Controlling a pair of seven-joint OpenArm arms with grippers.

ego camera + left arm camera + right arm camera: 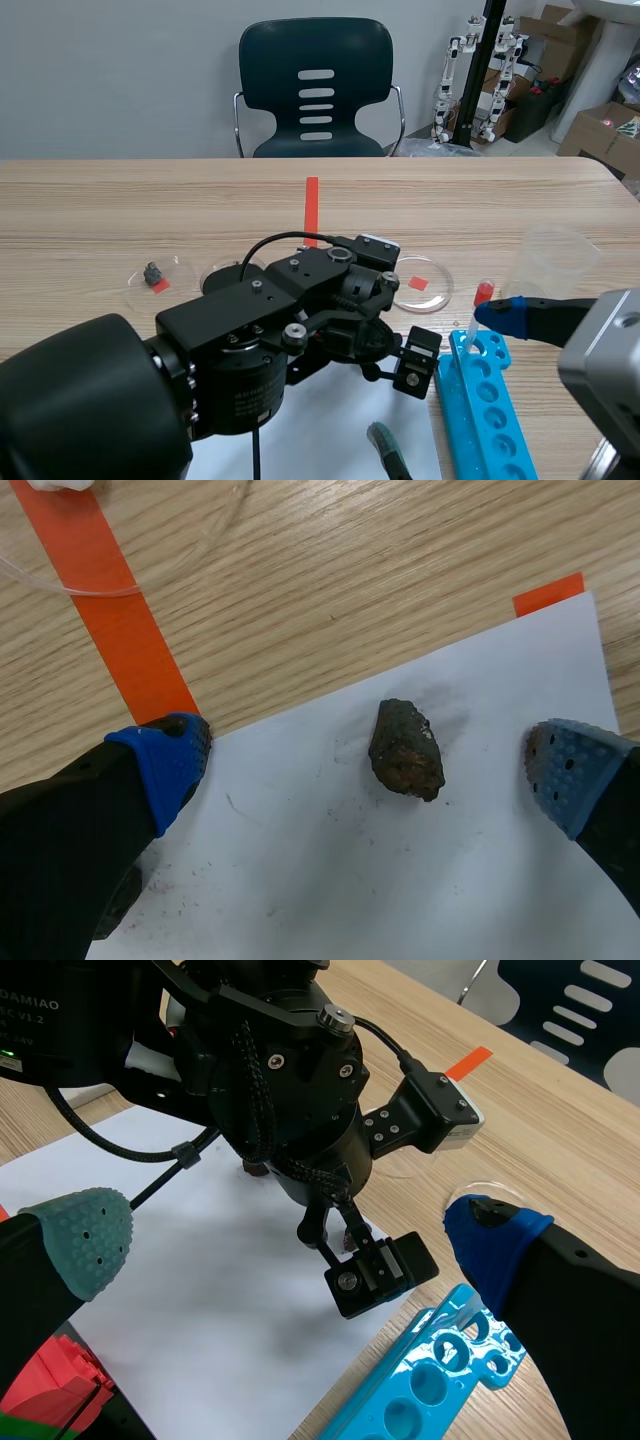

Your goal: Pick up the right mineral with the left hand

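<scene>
Blue pads (165, 765) of my left gripper (370, 775) stood spread either side of the dark mineral (405, 750), clear of it, on white paper (330, 880). My right gripper (290, 1245) gaped too, near the rack (430, 1380). Farther off, a dish (135, 290) held another rock (154, 272).

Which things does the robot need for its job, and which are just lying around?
For the job: dark mineral on the paper, left arm's open fingers.
Lying about: blue tube rack, small grey rock in a dish, clear cup, chair.
</scene>
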